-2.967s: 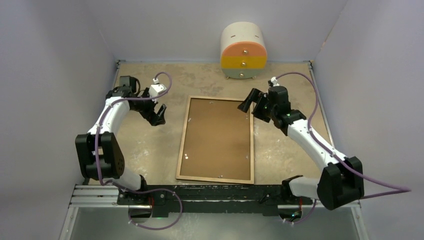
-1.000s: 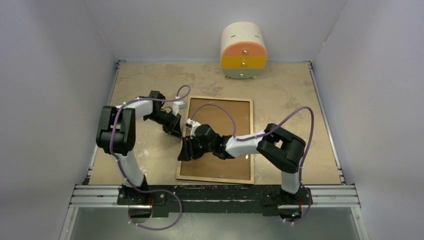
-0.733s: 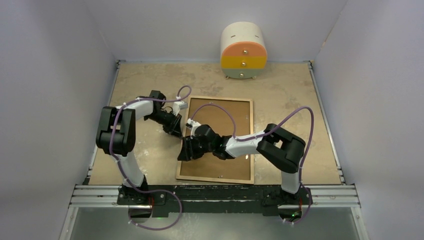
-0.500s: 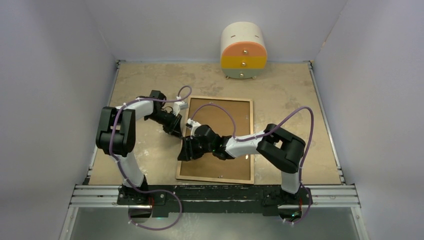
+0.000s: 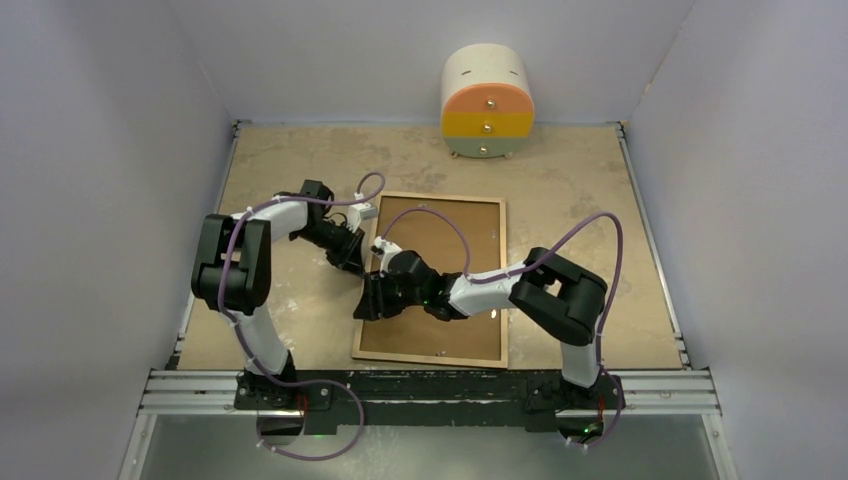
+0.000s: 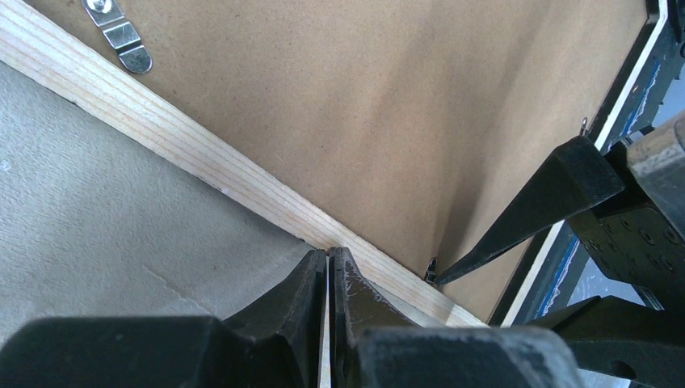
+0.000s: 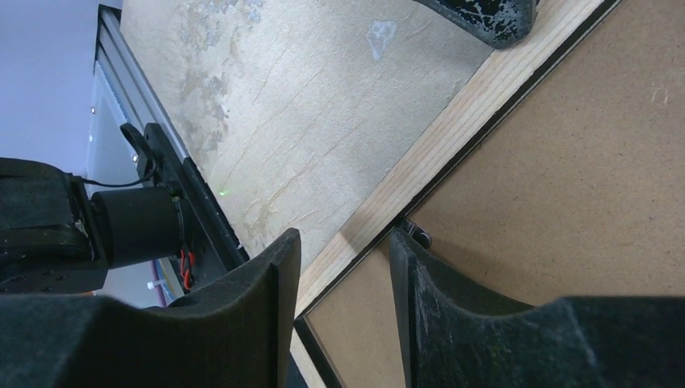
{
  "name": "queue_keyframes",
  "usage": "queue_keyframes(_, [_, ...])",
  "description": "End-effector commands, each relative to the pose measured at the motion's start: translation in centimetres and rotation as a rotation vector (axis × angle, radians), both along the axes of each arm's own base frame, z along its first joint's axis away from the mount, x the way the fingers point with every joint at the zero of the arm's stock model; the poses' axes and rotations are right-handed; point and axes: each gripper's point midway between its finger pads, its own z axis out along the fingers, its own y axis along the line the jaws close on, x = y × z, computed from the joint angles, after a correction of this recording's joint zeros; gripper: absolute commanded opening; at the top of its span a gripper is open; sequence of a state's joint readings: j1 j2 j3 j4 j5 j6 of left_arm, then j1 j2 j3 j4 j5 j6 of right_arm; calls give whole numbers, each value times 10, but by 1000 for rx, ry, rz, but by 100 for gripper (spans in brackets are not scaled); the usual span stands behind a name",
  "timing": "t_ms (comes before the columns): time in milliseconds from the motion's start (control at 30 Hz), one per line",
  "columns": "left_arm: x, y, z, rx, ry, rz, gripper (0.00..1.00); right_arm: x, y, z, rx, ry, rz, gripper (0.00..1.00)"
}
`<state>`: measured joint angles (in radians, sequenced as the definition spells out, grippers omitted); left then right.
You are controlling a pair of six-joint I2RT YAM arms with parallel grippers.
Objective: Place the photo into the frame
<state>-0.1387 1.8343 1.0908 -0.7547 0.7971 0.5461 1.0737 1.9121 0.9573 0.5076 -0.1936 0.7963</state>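
Beige desk [image 5: 560, 170] carries the frame [image 5: 430, 357] face-down; I see pale wood, brown board [image 5: 470, 240]; left pincer [image 6: 329, 267] together, right pincer [image 7: 341, 238] apart.

Small rounded drawer unit [image 5: 486, 102] at the counter's [image 5: 290, 160] far edge: orange, yellow and pale green fronts, one knob each. Brown backing board [image 5: 480, 240] flat mid-counter, metal clip [image 6: 121, 36] at its edge. Aluminium rail [image 5: 190, 390] along near edge.

Light wood frame [image 5: 430, 358], brown backing board [image 5: 480, 240], seemingly plain.
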Motion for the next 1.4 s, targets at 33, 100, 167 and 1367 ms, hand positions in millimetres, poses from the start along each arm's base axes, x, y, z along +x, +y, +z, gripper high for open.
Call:
queue_keyframes(33, [7, -2, 8, 7, -84, -46, 7, 7, -5, 17, 15, -50, -40, 47])
queue_keyframes(100, [7, -3, 10, 7, -88, -47, 6, 1, -8, 28, 27, -45, -24, 47])
queue_keyframes(167, [11, -3, 16, 3, -102, -45, 5, 3, -9, 42, 51, -53, -36, 49])
queue_keyframes(1367, [45, -14, 6, -127, -13, 67, 1, 175, -37, 34, 106, -31, -188, 42])
